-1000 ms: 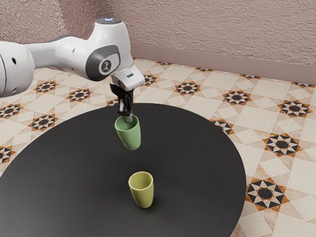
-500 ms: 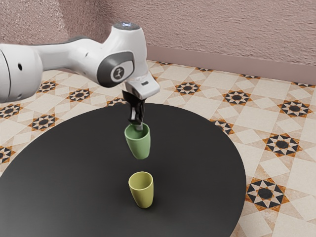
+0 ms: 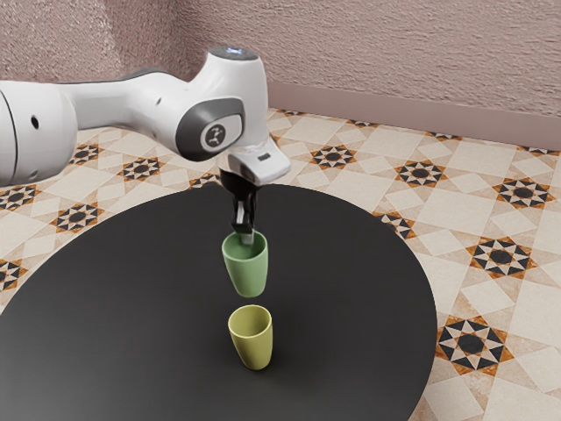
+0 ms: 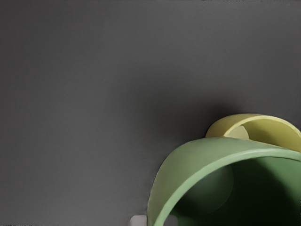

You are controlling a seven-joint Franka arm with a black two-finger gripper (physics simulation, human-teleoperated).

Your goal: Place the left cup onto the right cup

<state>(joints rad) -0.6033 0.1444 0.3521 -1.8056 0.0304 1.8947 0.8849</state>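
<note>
Two cups on show. Green cup (image 3: pixel 245 266) hanging in the air above the yellow cup (image 3: pixel 251 338), apart from it, mouth up and leaning slightly. From the hand's camera, green cup (image 4: pixel 188 183) large and close, with the yellow cup (image 4: pixel 263 128) peeping out past its rim, partly covered.

Black gripper (image 3: pixel 244 230) also above the yellow cup, pointing down, fingers clamped on the green cup's rim from two sides.

Small white emblem on the grey joint cap (image 3: pixel 213 134) of the white arm (image 3: pixel 114 101), higher than the yellow cup and toward the exterior view's left of it; too small to read.

Yellow cup upright on a round black table (image 3: pixel 131 298), matte and even in tone, nearer the table's front edge than its far one. Same dark surface (image 4: pixel 94 94) under both cups in the wrist view.

Beyond the yellow cup, around the table, a tiled floor (image 3: pixel 491 197) in cream with orange-and-black star patterns. Farther back, a mauve baseboard (image 3: pixel 394 110) and a rough pinkish wall (image 3: pixel 394 44).
</note>
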